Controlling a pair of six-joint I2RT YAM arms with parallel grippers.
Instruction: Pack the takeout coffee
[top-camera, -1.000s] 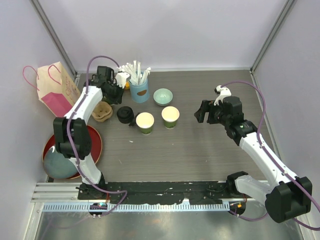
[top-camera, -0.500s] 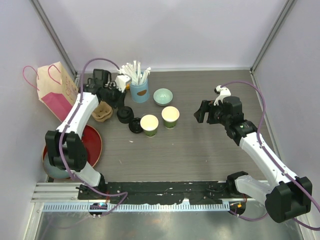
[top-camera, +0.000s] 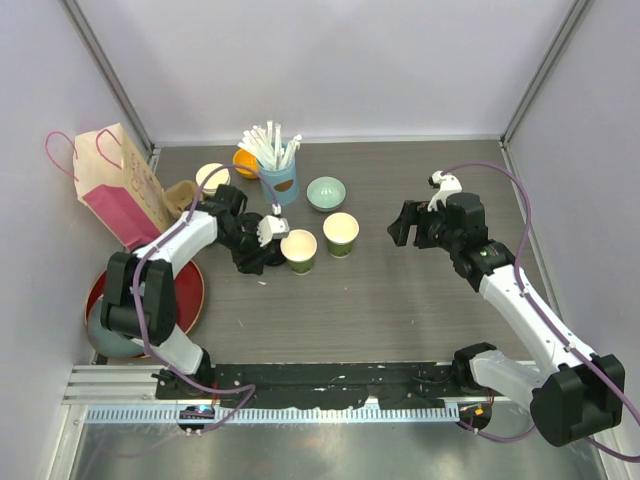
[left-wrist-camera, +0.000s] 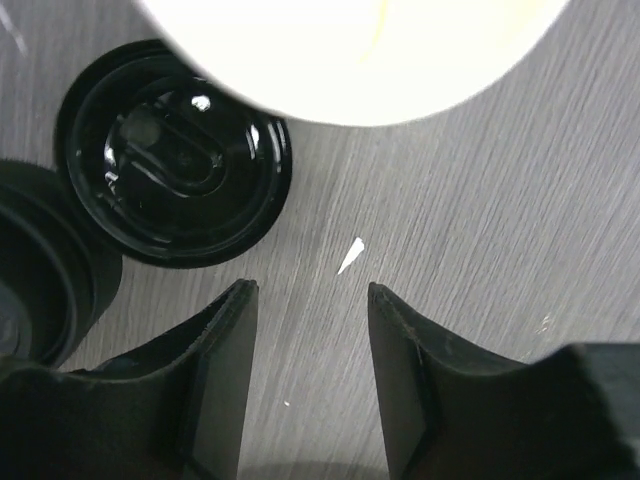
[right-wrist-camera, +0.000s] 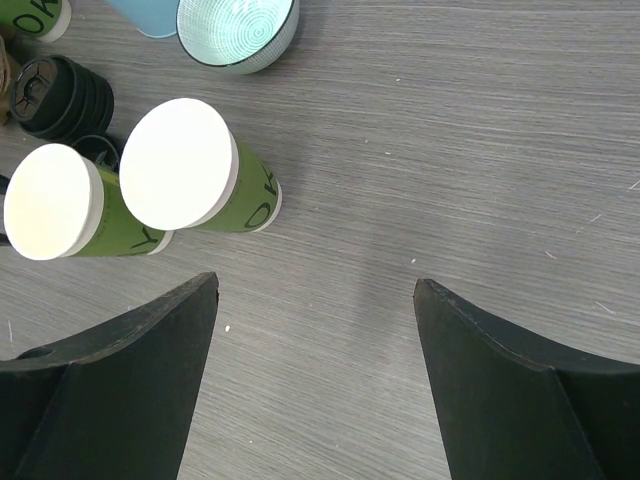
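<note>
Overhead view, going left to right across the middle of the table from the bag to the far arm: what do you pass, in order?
paper bag → left gripper → left green cup → right green cup → right gripper

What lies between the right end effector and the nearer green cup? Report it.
Nothing: only bare wood-grain table separates the right end effector from the nearer green cup, as the right wrist view shows.

Bright, even light; faint shadows.
</note>
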